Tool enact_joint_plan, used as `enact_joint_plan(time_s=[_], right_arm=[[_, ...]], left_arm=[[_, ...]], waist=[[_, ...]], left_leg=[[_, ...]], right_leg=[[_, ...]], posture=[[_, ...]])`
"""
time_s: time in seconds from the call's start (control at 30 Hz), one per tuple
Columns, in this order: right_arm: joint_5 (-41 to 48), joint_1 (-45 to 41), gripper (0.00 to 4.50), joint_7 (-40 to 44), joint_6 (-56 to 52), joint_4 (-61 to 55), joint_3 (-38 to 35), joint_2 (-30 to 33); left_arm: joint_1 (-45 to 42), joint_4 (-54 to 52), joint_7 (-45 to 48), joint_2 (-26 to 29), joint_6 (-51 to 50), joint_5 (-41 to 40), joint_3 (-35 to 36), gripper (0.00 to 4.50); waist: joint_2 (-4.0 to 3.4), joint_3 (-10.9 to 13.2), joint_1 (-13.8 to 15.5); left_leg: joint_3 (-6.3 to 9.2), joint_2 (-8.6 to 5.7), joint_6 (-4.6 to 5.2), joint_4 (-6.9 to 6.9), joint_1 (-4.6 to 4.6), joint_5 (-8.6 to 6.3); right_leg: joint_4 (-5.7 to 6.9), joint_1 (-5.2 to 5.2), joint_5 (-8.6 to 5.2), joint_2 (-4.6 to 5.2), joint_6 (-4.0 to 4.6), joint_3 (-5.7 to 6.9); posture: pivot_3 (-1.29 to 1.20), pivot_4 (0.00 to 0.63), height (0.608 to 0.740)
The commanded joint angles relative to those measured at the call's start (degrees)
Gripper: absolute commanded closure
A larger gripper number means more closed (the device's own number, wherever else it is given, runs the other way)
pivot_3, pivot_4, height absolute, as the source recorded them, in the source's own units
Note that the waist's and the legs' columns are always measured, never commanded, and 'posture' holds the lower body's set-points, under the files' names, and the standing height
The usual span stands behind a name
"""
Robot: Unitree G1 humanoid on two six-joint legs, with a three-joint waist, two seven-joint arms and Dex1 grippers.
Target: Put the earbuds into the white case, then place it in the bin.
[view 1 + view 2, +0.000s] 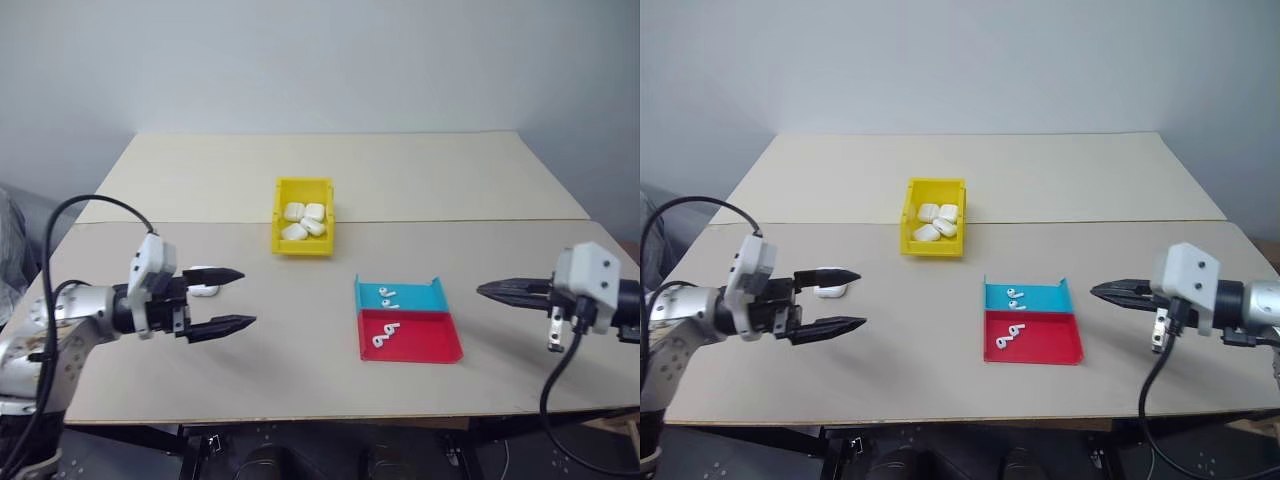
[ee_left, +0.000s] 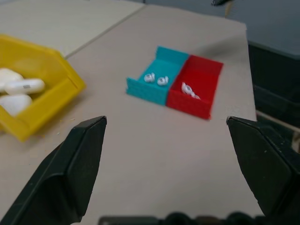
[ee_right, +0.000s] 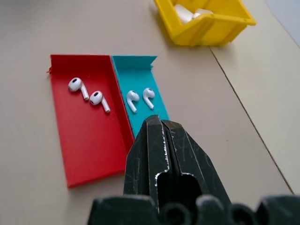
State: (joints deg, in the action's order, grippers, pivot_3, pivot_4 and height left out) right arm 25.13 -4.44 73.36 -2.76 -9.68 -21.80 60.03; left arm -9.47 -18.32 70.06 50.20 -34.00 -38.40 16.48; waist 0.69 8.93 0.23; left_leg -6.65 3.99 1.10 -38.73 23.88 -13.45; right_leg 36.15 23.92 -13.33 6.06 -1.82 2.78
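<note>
**Meanwhile: both grippers held clear of the trays and bin**

Around the yellow bin [image 1: 302, 228], little stands in the way: a single white case [image 1: 205, 289] lies on the table [image 1: 300, 370] nearer the robot and to the bin's left, partly hidden behind the upper finger of the left gripper [image 1: 228, 299]. That gripper is spread wide with nothing between its fingers. The right gripper [image 1: 488, 291] is pressed together, empty, well right of the bin. Bare tabletop is seen between both grippers, and open room runs along the near edge. Several white cases are held in the bin. Nearer and right of the bin, two earbuds [image 3: 140, 99] lie in the blue tray [image 1: 400, 294], and two more in the red tray [image 1: 412, 336] touching it.
</note>
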Motion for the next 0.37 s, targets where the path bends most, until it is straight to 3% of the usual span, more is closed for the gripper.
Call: enact_joint_plan(time_s=[0.03,0.17,0.37], right_arm=[[0.4,0.6,4.50,4.8,5.5,3.4,-4.3,2.0],[0.5,-1.6,4.50,4.9,5.7,5.0,-3.1,2.4],[0.1,-4.9,4.50,5.1,6.0,5.5,0.1,1.8]], left_arm=[[2.9,-3.1,1.6,3.8,-1.3,-3.5,7.1,0.04],[3.1,-4.1,-1.0,4.7,-2.9,-6.0,10.0,0.04],[2.7,-3.5,-1.2,5.0,-0.8,-4.8,8.9,0.04]], waist=[[0.00,0.0,0.0],[-0.02,0.0,-0.1],[-0.01,0.0,0.0]], left_leg=[[0.00,0.02,0.00,0.02,-0.03,-0.01],[-0.02,0.04,-0.01,0.06,-0.08,0.00],[-0.12,0.03,-0.01,0.10,-0.10,0.00]], right_leg=[[0.00,-0.01,-0.02,-0.02,0.04,0.00],[0.06,0.01,-0.04,-0.02,0.07,-0.05],[0.05,0.03,-0.03,-0.03,0.07,-0.11]], posture=[[0.00,0.150,0.740],[0.00,0.150,0.740],[0.00,0.150,0.740]])
